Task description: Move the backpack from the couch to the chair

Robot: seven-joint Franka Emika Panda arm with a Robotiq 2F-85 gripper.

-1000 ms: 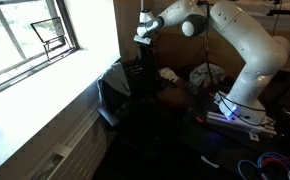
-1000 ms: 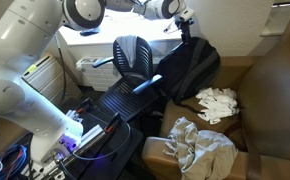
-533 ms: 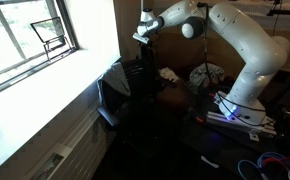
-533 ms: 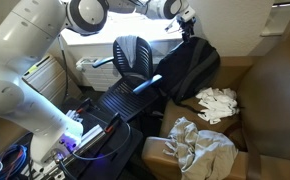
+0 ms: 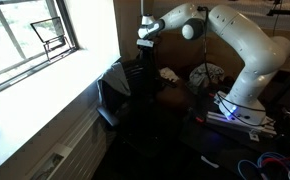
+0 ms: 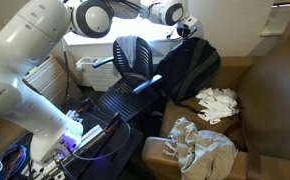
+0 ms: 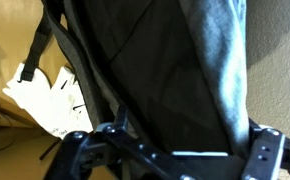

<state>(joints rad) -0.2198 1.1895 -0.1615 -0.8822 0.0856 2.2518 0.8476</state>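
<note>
1. Supporting surface: a brown couch (image 6: 260, 105). In an exterior view its seat and back fill the right side.
2. A black backpack (image 6: 190, 68) stands upright at the far left end of the seat, just beside the black chair (image 6: 133, 58).
3. White crumpled socks (image 6: 217, 103) lie on the seat, to the near right of the backpack and touching its base.
4. Nearer, a crumpled pale cloth (image 6: 200, 145) lies over the couch (image 6: 157, 160).
</note>
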